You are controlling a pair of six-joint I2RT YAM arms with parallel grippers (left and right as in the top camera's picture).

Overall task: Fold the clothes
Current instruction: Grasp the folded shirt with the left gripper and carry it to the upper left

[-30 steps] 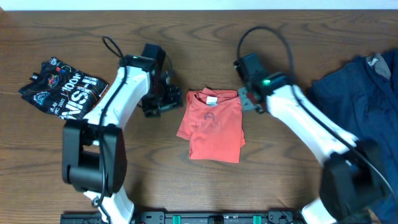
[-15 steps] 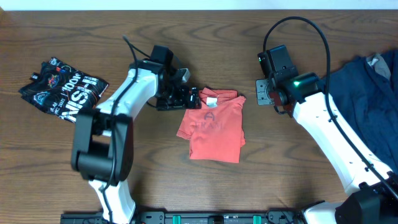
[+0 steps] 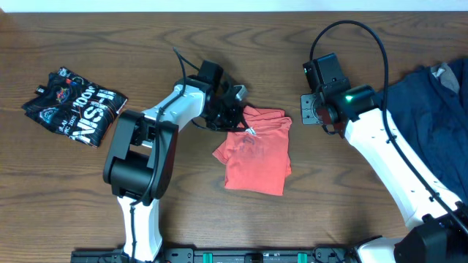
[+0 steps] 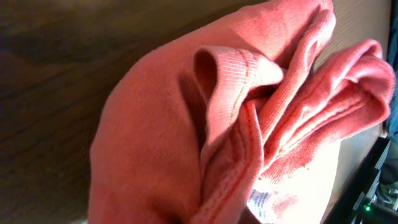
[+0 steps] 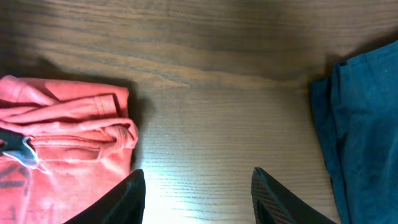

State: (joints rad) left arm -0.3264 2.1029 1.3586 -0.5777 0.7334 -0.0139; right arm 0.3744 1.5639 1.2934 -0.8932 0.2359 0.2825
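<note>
My left hand point(image 3: 235, 120) is clamped on the orange-red T-shirt point(image 3: 256, 161) at its collar; my right hand point(image 5: 199, 196) gapes empty. The black shirt point(image 3: 73, 106) reads "NISH"; the neck tag point(image 4: 261, 200) is illegible.

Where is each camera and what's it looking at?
Overhead: above the brown wooden table, facing down on orange-red cotton T-shirt, black printed shirt, navy cloth garment; left arm and right arm show.
Left wrist: on the left arm, close against the bunched T-shirt; no fingers visible.
Right wrist: looks down at bare wood; open right gripper shows below.
Shared: overhead and right wrist both show T-shirt and navy garment.
</note>
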